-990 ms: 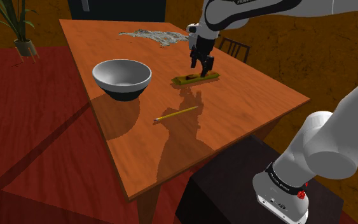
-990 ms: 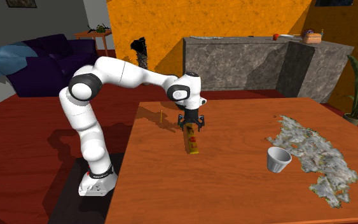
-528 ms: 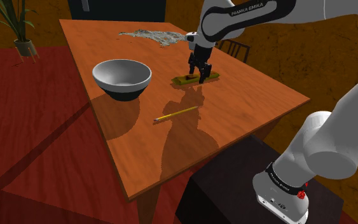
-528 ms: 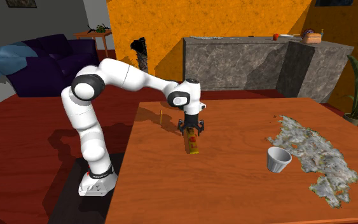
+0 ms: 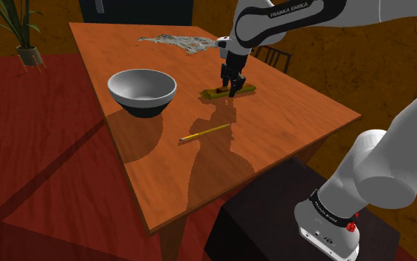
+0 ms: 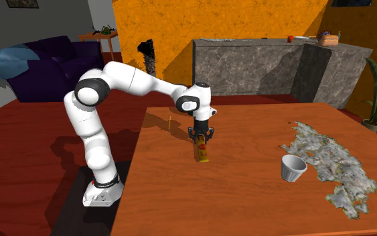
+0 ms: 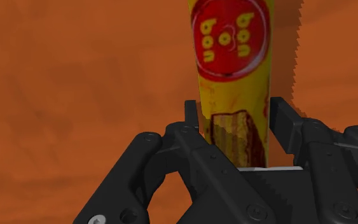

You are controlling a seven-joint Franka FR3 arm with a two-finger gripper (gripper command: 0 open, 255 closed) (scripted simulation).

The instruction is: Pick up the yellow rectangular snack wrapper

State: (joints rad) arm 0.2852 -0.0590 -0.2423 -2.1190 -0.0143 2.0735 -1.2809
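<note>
Your gripper (image 5: 233, 87) stands low over the wooden surface (image 5: 288, 111), at the side of it that lies to the shoulder view's right. Its fingers (image 7: 284, 124) are pressed against the two long edges of the yellow snack wrapper (image 5: 214, 93), clasping its narrow width. The wrapper lies flat on the surface.

Up close, the wrist view gives you the wrapper's (image 7: 231, 38) print: a brown bar pictured between the fingers and a round red logo farther out. The wrapper runs straight away from the gripper (image 7: 234, 118).

In the shoulder view its long axis runs low left to upper right. In the second exterior view, the wrapper (image 6: 201, 154) runs from under the gripper (image 6: 201, 139) toward the camera.

In the shoulder view a pale bowl (image 5: 142, 90) sits well to the wrapper's left and a yellow pencil (image 5: 205, 133) lies nearer the camera, both apart from it. A crumpled grey cloth (image 5: 177, 41) lies at the far end. Nothing stands between these and the gripper. The second exterior view also gives you a stone counter (image 6: 267, 67) and a dark sofa (image 6: 39, 60) beyond.
</note>
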